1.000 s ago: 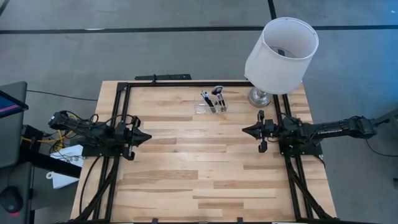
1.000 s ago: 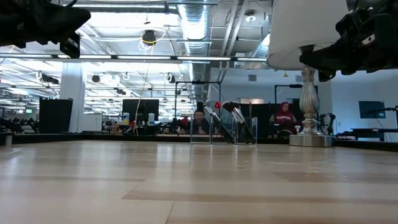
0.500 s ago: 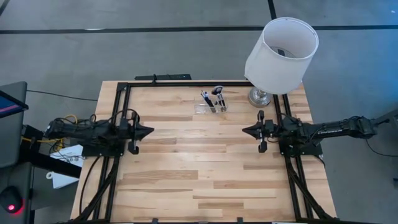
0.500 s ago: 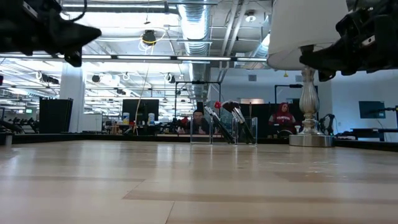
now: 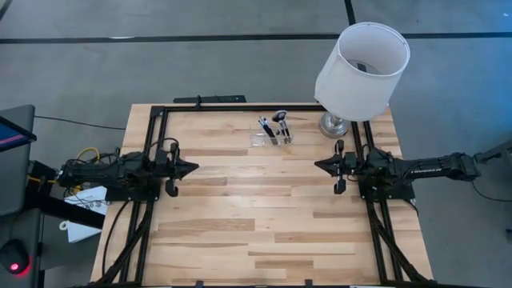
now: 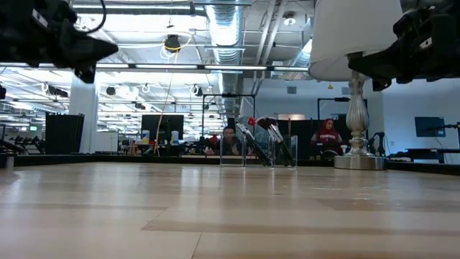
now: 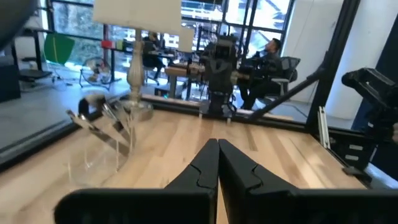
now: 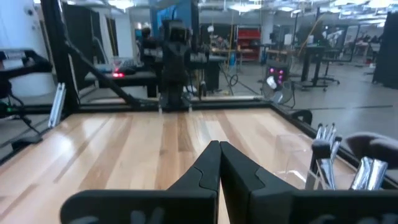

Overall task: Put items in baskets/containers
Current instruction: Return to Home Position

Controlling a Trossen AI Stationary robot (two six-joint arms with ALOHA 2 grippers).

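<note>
Finds slim black-handled makeup brushes (image 5: 276,126) leaning in small clear plastic organizer (image 5: 270,138) at far middle of wooden bench (image 5: 240,216); sits nearer right pincer (image 5: 318,166) than left pincer (image 5: 192,169), both pressed together, empty.

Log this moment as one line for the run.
brushes in clear organizer | left gripper shut, table's left side | right gripper shut, table's right side

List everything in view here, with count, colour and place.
table: one, pale wood, black frame, under both arms.
organizer: one, clear, far middle of the table.
brushes: several, count unclear, black and silver, leaning inside the organizer.
lamp: one, white shade, silver base, far right corner.
people: several, one in a red top, room beyond.
left gripper: shut, empty, above the table's left side.
right gripper: shut, empty, above the right side.
</note>
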